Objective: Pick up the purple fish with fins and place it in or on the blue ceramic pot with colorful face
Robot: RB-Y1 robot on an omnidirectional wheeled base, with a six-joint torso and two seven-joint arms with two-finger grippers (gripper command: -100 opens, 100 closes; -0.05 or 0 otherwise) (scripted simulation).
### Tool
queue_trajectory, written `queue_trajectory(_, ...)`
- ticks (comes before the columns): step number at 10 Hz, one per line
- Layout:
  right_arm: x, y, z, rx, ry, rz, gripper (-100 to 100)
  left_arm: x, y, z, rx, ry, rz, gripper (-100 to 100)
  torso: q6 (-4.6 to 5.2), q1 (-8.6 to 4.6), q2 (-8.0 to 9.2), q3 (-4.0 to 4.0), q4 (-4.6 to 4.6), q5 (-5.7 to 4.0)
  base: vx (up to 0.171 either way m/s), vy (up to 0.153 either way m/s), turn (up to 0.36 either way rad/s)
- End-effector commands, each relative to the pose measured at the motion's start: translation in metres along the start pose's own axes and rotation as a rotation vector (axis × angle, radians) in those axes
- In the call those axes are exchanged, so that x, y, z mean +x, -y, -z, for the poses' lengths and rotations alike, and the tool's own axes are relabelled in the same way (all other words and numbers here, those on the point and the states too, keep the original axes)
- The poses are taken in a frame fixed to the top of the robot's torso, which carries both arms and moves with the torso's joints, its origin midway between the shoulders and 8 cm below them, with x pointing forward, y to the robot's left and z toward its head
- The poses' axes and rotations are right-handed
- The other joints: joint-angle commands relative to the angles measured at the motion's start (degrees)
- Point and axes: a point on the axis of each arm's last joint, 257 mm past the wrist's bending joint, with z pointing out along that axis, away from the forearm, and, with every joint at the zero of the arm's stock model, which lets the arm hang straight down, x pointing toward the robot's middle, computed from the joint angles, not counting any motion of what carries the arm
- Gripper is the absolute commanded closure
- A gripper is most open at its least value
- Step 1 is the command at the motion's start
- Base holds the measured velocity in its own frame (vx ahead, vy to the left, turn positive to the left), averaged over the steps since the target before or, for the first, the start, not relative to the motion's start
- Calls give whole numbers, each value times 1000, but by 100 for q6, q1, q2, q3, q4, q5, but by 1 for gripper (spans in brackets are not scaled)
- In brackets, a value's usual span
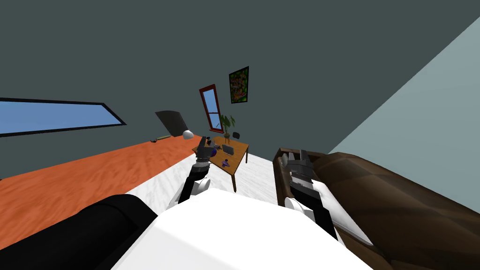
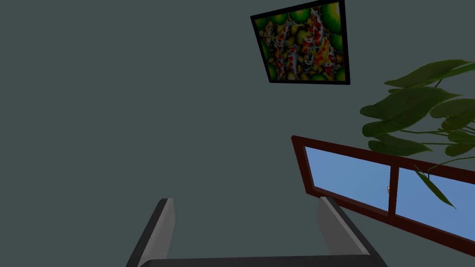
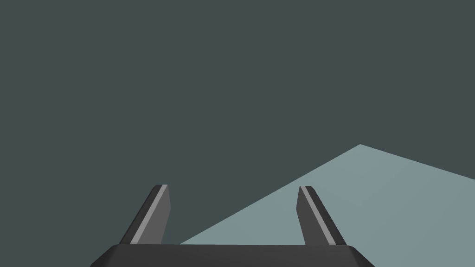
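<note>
1. Step: approach, pre-grasp, fish not yet picked. The L. gripper hung over the near-left part of the wooden table, fingers spread w/ nothing between them. It aimed up at the wall, not at the tabletop.
2. Target: a small purple item, prob. the fish, lay on the table, near the gripper but apart from it, to the robot's right. A dark blue item just beside the gripper was poss. the pot; too small to confirm.
3. Next move (judged): tilt the wrist down, shift right over the fish, lower, close.
4. The R. gripper sat idle over the brown sofa, fingers spread, empty.
</note>
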Motion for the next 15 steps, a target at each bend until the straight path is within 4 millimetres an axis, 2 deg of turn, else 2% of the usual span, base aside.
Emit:
queue_trajectory(1, 0, 0, 0, 0, 0, 0, 0, 6, -20, 1, -49, -30, -1, -100, 0, 0, 0, 0, 0, 0, -20, 63, -19)
queue_trajectory(7, 0, 0, 0, 0, 0, 0, 0, 26, -109, 21, -285, -114, -9, -100, 1, 9, 1, 1, 0, 3, -25, 77, -39)
queue_trajectory(8, 0, 0, 0, 0, 0, 0, 0, 26, -110, 21, -289, -114, -9, -100, 1, 9, 0, 0, 0, 3, -15, 46, -22)
queue_trajectory(10, 0, 0, 0, 0, 0, 0, 0, 31, -143, 33, -379, -135, -13, -100, 0, -7, -3, -2, 0, -1, -10, 39, -47)
queue_trajectory(11, 0, 0, 0, 0, 0, 0, 0, 31, -145, 33, -387, -135, -14, -100, 1, -4, -4, -2, -1, -1, -15, 40, -19)
queue_trajectory(14, 0, 0, 0, 0, 0, 0, 0, 38, -194, 56, -532, -162, -23, -100, 1, -3, -3, -1, 0, -1, -17, 52, -59)
queue_trajectory(15, 0, 0, 0, 0, 0, 0, 0, 37, -198, 59, -548, -162, -24, -100, 0, 2, -2, -1, 0, 1, -10, 45, -18)
